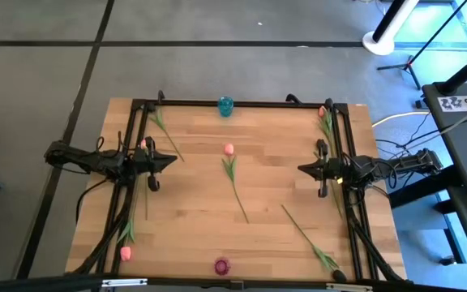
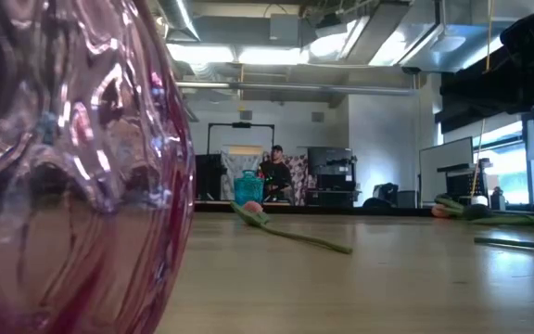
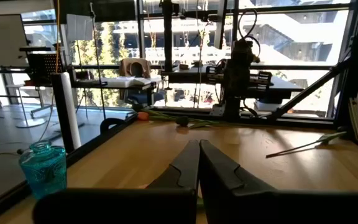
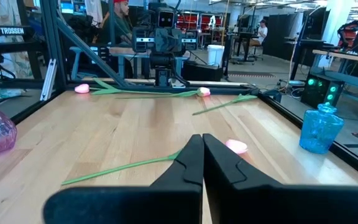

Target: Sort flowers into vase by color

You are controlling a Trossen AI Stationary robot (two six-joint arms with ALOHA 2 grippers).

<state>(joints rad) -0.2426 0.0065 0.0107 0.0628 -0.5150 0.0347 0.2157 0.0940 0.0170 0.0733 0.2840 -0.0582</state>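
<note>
Seven flowers (image 1: 235, 180) and two vases (image 1: 226, 105) lie untouched; left gripper (image 1: 171, 161) and right gripper (image 1: 302, 169) closed, empty.

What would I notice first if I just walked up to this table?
Probably the flowers scattered flat all over the wooden table, one with a pink head right in the middle. Next, two little glass vases: a blue vase at the far edge and a pink vase at the near edge. The left gripper and right gripper wait shut at the sides.

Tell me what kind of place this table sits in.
Probably a robotics lab or workshop: exposed ceiling ducts, a person seated at a workstation beyond the wooden table, and another bench with equipment by tall windows.
</note>
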